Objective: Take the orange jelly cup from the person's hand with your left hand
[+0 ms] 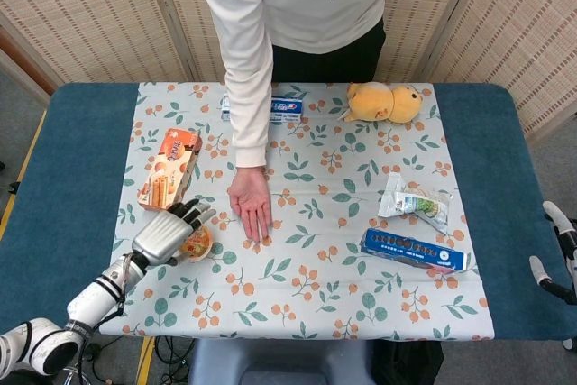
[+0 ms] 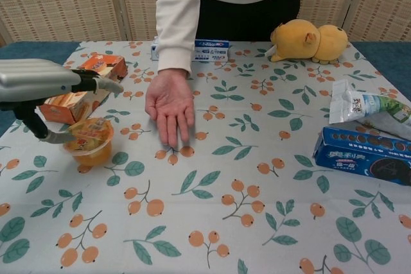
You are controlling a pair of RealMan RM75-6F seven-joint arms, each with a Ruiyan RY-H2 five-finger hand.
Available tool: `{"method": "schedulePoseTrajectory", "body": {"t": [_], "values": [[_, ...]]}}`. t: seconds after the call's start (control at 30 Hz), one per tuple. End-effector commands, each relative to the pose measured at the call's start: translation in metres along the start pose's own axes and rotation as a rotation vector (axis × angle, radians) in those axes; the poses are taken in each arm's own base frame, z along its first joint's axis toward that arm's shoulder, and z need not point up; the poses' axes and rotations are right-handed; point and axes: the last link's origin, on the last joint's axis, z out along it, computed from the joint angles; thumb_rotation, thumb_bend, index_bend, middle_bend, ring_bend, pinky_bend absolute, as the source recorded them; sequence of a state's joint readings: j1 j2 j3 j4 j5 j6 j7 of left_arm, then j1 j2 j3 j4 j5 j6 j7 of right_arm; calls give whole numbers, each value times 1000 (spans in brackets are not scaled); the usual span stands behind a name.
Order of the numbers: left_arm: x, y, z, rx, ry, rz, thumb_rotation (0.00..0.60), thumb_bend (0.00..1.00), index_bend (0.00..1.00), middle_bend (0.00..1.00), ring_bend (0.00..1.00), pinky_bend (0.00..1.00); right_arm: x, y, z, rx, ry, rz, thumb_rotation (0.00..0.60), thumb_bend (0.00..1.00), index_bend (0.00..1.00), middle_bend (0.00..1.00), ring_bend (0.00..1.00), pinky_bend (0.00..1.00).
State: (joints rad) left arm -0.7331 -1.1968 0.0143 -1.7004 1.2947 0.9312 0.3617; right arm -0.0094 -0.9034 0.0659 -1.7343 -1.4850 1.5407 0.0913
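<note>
At lower left of the frame, the left hand (image 2: 38, 85) is open over the orange jelly cup (image 2: 88, 140), beside the person's hand (image 2: 170, 104) lying empty on the bench (image 2: 257, 222), with lifting clear seemingly next.

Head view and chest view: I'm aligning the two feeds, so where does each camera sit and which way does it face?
Head view: high up, looking steeply down at the table; shows the left hand over the orange jelly cup and a bit of the right hand.
Chest view: low, looking forward across the table; shows only the left hand.
Shared: jelly cup, person's hand, plush toy.
</note>
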Motion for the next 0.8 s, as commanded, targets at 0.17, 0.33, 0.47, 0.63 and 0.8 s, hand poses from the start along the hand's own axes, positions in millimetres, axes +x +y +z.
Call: {"method": "schedulePoseTrajectory", "body": {"t": [0.17, 0.33, 0.47, 0.63, 0.8], "values": [[16, -45, -44, 264, 80, -47, 600, 293, 0, 0, 0, 168, -3, 2, 1, -9, -14, 5, 600, 366, 86, 221, 192, 411], [18, -69, -84, 430, 151, -124, 600, 293, 0, 0, 0, 168, -7, 1, 4, -2, -30, 13, 600, 366, 86, 221, 192, 411], [9, -77, -113, 526, 202, -163, 600, 293, 0, 0, 0, 168, -11, -1, 5, 12, -45, 18, 600, 367, 86, 221, 192, 411], [-6, -75, -142, 585, 250, -184, 600, 293, 0, 0, 0, 165, -18, -6, 4, 39, -58, 31, 600, 367, 86, 221, 192, 411], [-18, -68, -159, 619, 302, -203, 600, 293, 0, 0, 0, 155, -21, -7, 1, 39, -69, 44, 600, 367, 86, 221, 192, 411]]}}
